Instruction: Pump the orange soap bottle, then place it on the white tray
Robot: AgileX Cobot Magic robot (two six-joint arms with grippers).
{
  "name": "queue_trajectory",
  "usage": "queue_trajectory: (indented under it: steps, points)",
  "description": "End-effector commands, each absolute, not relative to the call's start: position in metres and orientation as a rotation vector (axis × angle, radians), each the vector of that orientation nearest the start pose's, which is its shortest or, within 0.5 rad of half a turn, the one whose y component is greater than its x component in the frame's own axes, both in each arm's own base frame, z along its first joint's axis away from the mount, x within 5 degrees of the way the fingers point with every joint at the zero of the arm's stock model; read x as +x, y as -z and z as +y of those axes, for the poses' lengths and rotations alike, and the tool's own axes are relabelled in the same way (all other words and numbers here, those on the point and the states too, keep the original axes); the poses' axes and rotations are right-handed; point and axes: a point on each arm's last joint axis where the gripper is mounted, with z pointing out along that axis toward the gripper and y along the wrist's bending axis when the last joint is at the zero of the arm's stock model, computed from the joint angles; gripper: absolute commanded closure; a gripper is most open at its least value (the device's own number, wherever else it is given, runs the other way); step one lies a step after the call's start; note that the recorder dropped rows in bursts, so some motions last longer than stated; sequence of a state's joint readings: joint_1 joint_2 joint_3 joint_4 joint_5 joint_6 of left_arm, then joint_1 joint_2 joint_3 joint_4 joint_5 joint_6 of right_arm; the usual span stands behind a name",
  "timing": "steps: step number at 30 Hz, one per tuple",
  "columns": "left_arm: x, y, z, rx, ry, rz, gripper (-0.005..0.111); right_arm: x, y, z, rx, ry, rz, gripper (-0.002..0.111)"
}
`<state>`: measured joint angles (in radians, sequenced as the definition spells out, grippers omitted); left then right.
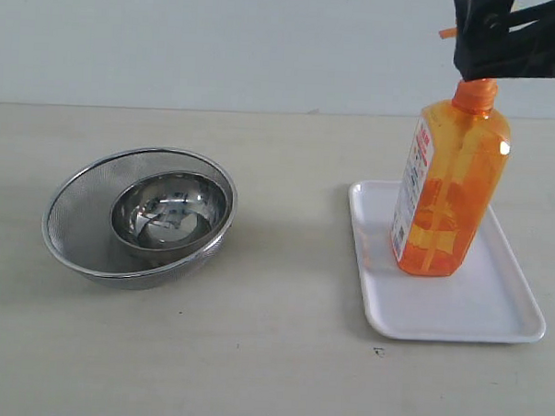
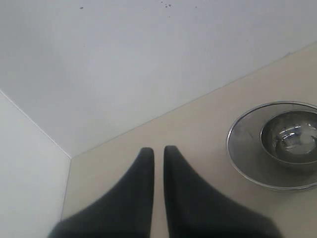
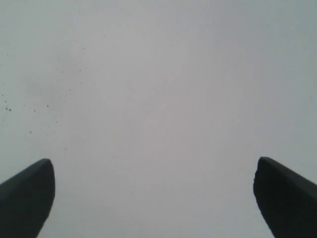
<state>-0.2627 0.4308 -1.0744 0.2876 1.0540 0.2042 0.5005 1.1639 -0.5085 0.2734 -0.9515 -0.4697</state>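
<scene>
1. Orange soap bottle (image 1: 449,192) stands upright on white tray (image 1: 494,314), toward its far end.
2. Right gripper (image 3: 153,163): fingers wide apart, empty, right at the pump head in ext. view.
3. Left gripper (image 2: 158,151): fingers nearly together, nothing between, off by the strainer bowl (image 1: 139,216).
4. I judge placing done, release in hand. Next I'd lift R arm straight up w/o clipping the pump.

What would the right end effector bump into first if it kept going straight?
Probably just the pale wall. Nothing else shows ahead of the right end effector, but depth is unclear.
</scene>
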Motion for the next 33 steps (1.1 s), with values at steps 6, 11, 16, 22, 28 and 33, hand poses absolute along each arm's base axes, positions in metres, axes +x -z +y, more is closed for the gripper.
queue_trajectory:
  steps: [6,11,16,22,28,33]
  points:
    - [0.0205,-0.4326,0.0176,0.388,-0.286,1.824,0.102,0.2075,-0.3189,0.0904,-0.240,-0.103,1.166,0.003]
    - [0.0205,-0.4326,0.0176,0.388,-0.286,1.824,0.102,0.2061,-0.3224,0.0891,-0.215,-0.112,1.131,0.003]
    - [0.0205,-0.4326,0.0176,0.388,-0.286,1.824,0.102,0.2057,-0.3244,0.0884,-0.197,-0.123,1.115,0.003]
    - [0.0205,-0.4326,0.0176,0.388,-0.286,1.824,0.102,0.2054,-0.3253,0.0880,-0.163,-0.170,1.110,0.012]
    - [0.0205,-0.4326,0.0176,0.388,-0.286,1.824,0.102,0.2052,-0.3258,0.0879,-0.152,-0.183,1.106,0.062]
    - [0.0205,-0.4326,0.0176,0.388,-0.286,1.824,0.102,0.2046,-0.3272,0.0873,-0.146,-0.181,1.090,0.088]
